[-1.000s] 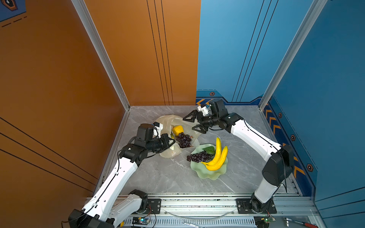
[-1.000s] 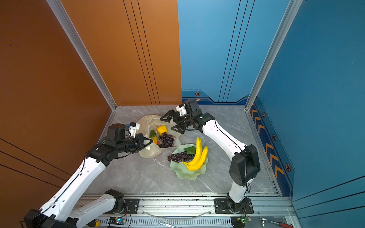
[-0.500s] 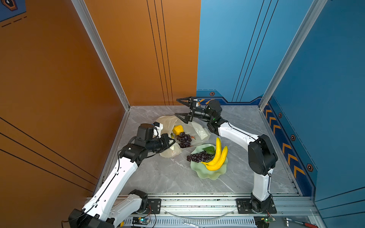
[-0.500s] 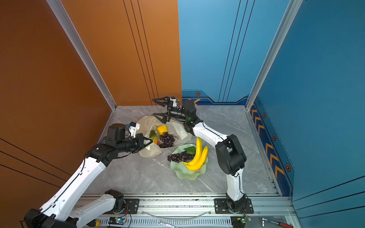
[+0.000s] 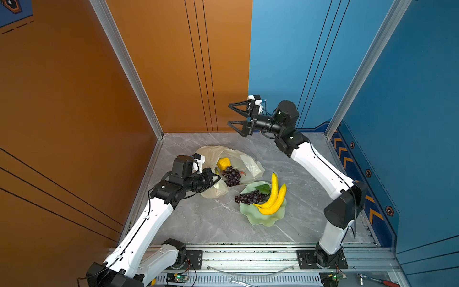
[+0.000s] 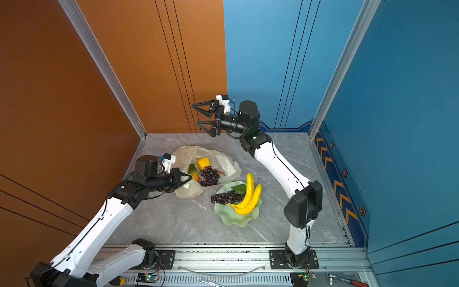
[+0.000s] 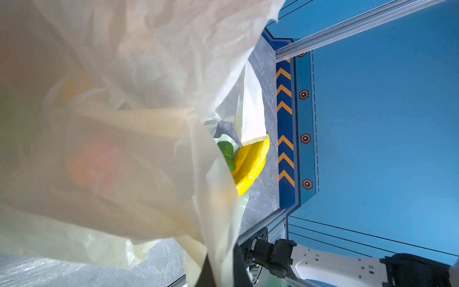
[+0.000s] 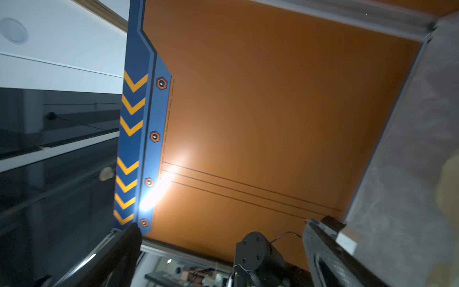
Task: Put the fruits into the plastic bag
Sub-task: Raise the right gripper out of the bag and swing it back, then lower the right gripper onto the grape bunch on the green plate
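Note:
The cream plastic bag (image 5: pixel 211 151) lies open at the back left of the table in both top views. Inside its mouth sit a yellow fruit (image 5: pixel 223 163), a dark grape bunch (image 5: pixel 231 176) and a green fruit (image 6: pixel 191 169). My left gripper (image 5: pixel 218 178) is shut on the bag's near edge; bag film (image 7: pixel 124 124) fills the left wrist view. Two bananas (image 5: pixel 273 196) and a second grape bunch (image 5: pixel 249 198) rest on the pale green dish (image 5: pixel 263 221). My right gripper (image 5: pixel 229 114) hangs open and empty, high above the table's back, pointing at the orange wall.
Orange wall panels close the left and back, blue ones the right. The right arm's elbow (image 5: pixel 345 206) stands near the right edge. An aluminium rail (image 5: pixel 248 256) runs along the front, with tools (image 5: pixel 372 280) lying below it.
My right gripper has risen from just above the bag to high at the back and turned toward the orange wall, staying open. The left gripper has not moved, but the bag's right flap has spread out to the right.

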Motion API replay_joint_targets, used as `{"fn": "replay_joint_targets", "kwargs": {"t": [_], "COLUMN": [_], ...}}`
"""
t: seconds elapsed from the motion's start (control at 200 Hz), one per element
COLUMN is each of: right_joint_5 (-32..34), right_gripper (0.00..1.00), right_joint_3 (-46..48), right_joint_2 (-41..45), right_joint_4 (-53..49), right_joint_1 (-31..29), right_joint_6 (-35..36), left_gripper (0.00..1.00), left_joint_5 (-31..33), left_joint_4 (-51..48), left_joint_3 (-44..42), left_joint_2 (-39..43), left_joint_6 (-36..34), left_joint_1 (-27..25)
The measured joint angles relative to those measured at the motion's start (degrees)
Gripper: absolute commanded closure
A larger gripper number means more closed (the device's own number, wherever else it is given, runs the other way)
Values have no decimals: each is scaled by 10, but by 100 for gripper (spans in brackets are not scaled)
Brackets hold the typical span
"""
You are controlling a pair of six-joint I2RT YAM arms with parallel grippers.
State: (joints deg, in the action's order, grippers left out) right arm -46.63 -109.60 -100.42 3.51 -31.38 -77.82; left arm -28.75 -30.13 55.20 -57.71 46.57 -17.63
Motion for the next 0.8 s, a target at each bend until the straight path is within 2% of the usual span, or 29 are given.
{"fn": "replay_joint_targets", "kwargs": {"t": [0.23,0.386,0.486,0.551,0.681,0.801], "right_joint_5": [101,233,336,378,410,424], "right_gripper": [0,0,0,0,0,0], "right_joint_3": [-18,13,110,188,330,404], "right_joint_2": [135,192,246,282,343,376], "right_joint_4": [-291,-445,-487,-501,-499,-494], "right_joint_1": [12,-31,-100,-141,-157,-162], "right_joint_6": [248,462,620,715,884,993], "left_gripper": [100,100,100,100,100,100], "left_joint_5": [0,-1,-3,-5,-7,-7], "left_joint_4": [0,0,0,0,0,0], "left_joint_3": [0,0,0,0,0,0], "left_joint_2": [0,0,0,0,0,3], "left_joint_6": [0,0,-1,-2,-2,-2], "left_joint_1": [4,5,5,6,8,8]}}
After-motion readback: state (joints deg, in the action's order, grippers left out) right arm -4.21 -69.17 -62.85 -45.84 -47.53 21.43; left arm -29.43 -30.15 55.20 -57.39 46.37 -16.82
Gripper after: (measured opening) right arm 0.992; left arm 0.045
